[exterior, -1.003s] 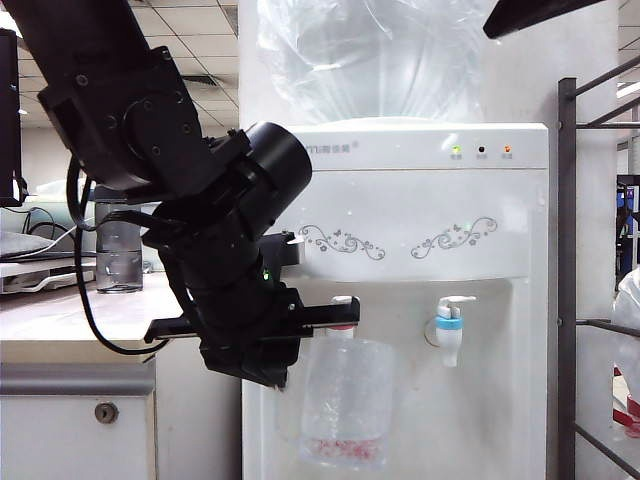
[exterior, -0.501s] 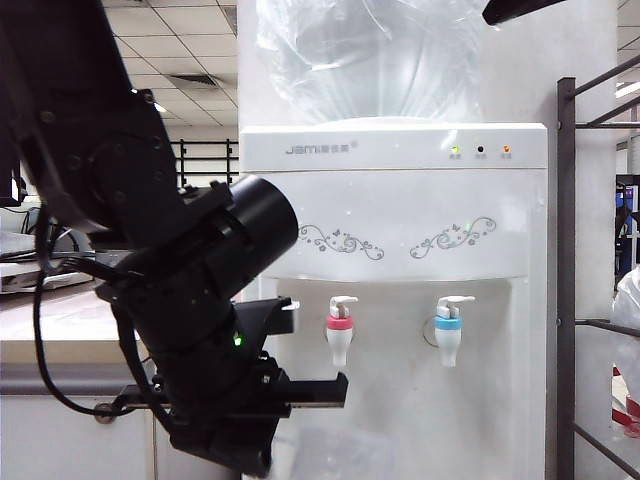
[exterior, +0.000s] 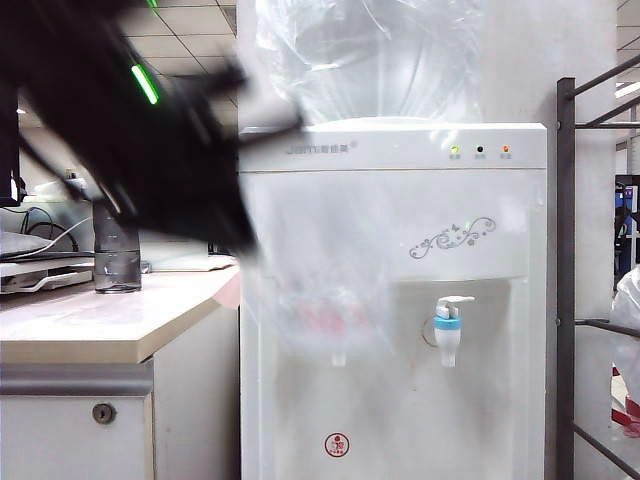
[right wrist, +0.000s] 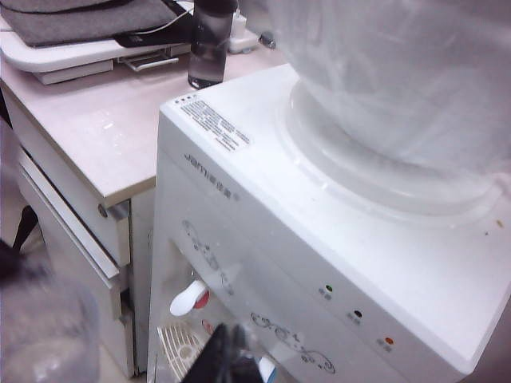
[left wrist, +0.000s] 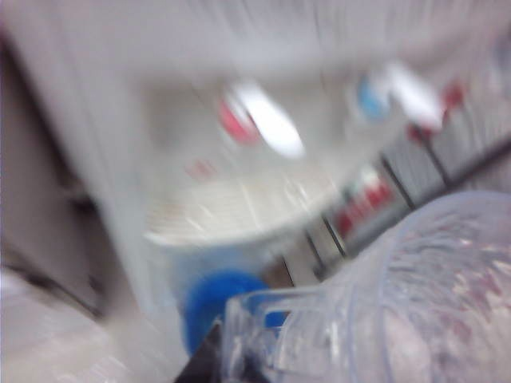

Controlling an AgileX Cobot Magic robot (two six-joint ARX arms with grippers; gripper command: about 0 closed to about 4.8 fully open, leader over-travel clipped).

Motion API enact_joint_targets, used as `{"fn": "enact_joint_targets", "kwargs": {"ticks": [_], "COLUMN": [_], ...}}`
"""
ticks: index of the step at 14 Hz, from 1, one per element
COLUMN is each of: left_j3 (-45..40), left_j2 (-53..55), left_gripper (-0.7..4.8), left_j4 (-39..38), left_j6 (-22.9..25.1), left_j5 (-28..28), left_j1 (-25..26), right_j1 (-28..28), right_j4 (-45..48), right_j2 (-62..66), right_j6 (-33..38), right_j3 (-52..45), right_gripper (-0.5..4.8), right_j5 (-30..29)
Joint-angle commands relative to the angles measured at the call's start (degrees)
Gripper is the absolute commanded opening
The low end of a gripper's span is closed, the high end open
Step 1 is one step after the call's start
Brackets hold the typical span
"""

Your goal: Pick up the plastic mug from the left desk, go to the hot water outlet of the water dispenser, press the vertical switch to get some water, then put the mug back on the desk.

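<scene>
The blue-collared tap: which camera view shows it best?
The exterior view: the blue-collared tap is sharp and unobstructed on the water dispenser. The left wrist view shows only a blue blur; the right wrist view barely shows it.

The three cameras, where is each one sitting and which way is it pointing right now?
Exterior view: faces the water dispenser front-on; the blurred left arm carries the plastic mug.
Left wrist view: behind the left gripper, looks past the mug at the taps.
Right wrist view: high above, looks down on the dispenser; the right gripper shows.
Shared: dispenser, mug.
</scene>
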Motion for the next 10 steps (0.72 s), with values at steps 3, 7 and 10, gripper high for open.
{"fn": "enact_joint_targets", "kwargs": {"ticks": [3,7,10], "left_j3": [0.15,0.15,0.24], "left_j2": [-17.59,-23.1,-11.87], "left_gripper": [-0.05,-0.05,-0.05], "left_j4": [-7.34,-7.28,10.47], "left_j6": [6.58,11.89,12.9], "left_j5": [-10.45,-7.19,20.41], "left_j1": [5.49,20.2,53.24], "right_j1": [0.0,0.0,0.0], "right_j4": [2.75,5.7,10.4], "right_j2": [-0.35,-0.04,4.72], "right_j6": [0.26,0.26,1.68], "right_j3": [0.2,0.2,0.2], "right_gripper": [-0.07,-0.07,-0.07], "right_j5": [-0.77,-1.44,-2.71]}}
